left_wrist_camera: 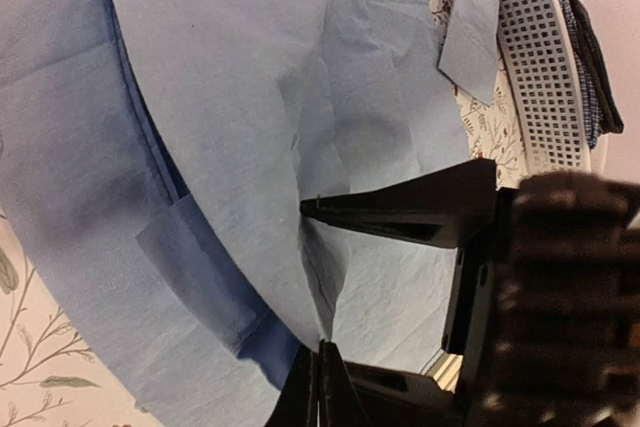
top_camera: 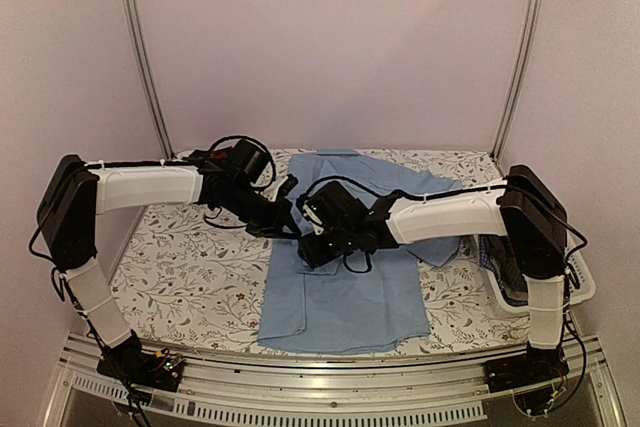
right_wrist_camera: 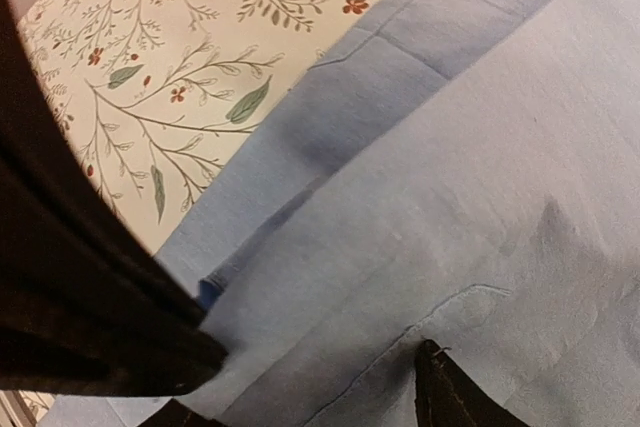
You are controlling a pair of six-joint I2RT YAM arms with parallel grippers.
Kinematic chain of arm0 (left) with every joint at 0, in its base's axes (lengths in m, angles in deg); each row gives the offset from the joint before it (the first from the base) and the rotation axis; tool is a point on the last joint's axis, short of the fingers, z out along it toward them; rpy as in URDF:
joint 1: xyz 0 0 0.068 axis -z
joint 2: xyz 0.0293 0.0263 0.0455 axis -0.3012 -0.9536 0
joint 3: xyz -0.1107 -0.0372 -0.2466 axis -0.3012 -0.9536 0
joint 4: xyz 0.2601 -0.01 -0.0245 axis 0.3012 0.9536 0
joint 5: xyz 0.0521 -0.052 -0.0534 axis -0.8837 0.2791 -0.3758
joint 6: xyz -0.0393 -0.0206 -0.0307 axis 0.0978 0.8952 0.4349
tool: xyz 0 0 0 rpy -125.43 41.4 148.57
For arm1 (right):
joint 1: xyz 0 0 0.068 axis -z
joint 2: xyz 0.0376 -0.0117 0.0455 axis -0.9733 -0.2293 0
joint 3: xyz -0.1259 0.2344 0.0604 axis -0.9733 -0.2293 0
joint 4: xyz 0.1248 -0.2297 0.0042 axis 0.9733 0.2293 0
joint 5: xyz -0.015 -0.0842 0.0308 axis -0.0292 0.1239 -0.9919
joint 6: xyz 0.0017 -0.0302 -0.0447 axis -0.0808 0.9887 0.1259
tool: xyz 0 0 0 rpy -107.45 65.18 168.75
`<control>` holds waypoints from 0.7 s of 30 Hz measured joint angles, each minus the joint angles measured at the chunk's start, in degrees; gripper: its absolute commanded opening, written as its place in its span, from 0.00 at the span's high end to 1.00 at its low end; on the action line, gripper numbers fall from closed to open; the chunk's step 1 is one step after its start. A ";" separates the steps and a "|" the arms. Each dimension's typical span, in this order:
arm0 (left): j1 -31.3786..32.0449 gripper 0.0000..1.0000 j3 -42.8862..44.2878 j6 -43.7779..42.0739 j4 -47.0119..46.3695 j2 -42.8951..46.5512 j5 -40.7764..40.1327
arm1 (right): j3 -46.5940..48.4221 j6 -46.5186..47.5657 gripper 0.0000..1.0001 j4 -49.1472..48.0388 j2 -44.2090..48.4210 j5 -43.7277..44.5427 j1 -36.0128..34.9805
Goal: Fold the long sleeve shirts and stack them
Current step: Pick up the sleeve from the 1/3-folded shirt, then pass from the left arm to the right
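A plain light blue long sleeve shirt (top_camera: 345, 297) lies spread flat on the flowered table, collar at the far end. Both grippers meet over its left chest. My left gripper (top_camera: 290, 222) is shut on a small raised fold of the blue cloth (left_wrist_camera: 250, 97), pinched at its tips (left_wrist_camera: 322, 357). My right gripper (top_camera: 312, 247) stands open just beside it, its two fingertips (right_wrist_camera: 432, 367) at the shirt (right_wrist_camera: 480, 147) near a pocket seam, nothing gripped between them. A dark checked shirt (top_camera: 495, 257) lies in the basket at the right.
A white plastic basket (top_camera: 585, 282) stands at the table's right edge, also seen in the left wrist view as a perforated wall (left_wrist_camera: 540, 67) with the dark checked cloth (left_wrist_camera: 585, 47) in it. The flowered tablecloth (top_camera: 190, 257) is bare left of the shirt, except for a dark red thing at the back.
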 measured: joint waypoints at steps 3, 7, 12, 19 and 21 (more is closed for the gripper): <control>0.00 0.90 0.02 0.15 0.48 0.00 0.04 | 0.72 0.72 0.74 1.38 -1.44 1.31 0.00; -0.07 0.71 0.17 0.04 2.10 0.48 -0.35 | 0.74 2.40 0.86 2.36 -1.49 0.90 0.02; -1.05 0.66 -0.52 -1.07 2.97 4.24 -1.33 | 0.74 4.59 0.88 2.73 -0.50 -3.93 0.61; -2.80 0.52 -3.04 -2.64 2.89 8.81 -1.42 | 0.57 6.36 0.57 1.09 2.82 -20.46 3.85; -3.08 0.45 -4.11 -3.26 2.86 9.33 -1.36 | 0.61 7.17 0.42 0.59 2.99 -25.27 5.01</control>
